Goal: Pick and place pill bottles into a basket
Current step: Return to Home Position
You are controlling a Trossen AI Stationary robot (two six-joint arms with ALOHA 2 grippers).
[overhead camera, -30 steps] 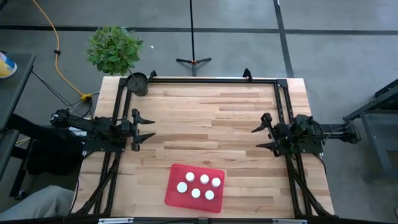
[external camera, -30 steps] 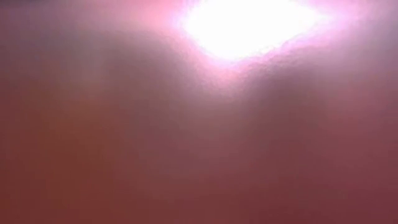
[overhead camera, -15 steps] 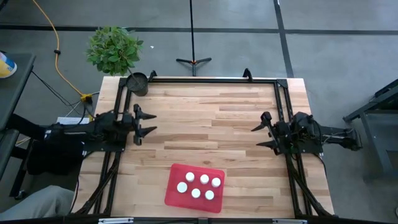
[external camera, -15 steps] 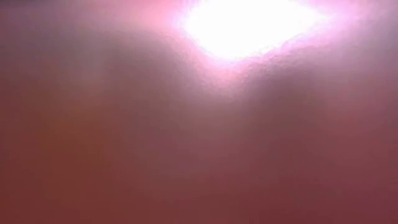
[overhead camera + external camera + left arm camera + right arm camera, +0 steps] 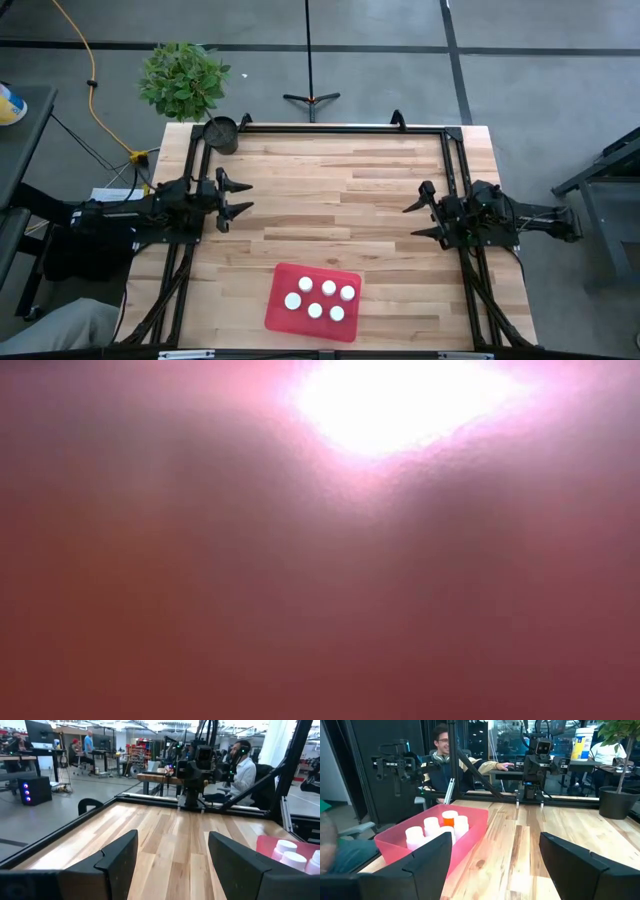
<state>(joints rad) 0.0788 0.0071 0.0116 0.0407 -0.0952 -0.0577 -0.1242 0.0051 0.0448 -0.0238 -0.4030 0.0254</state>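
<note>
Left gripper (image 5: 248, 197) and right gripper (image 5: 410, 222) partly open, empty, well apart from the basket (image 5: 276, 302). Six pill bottles (image 5: 320, 298) inside; fold arms home without crossing it.

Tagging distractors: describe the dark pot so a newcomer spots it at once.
Start from the light wooden table, at the far corner on the left arm's side. The small dark round pot stands there by the black frame; alone on the table, it carries a leafy green plant.
</note>
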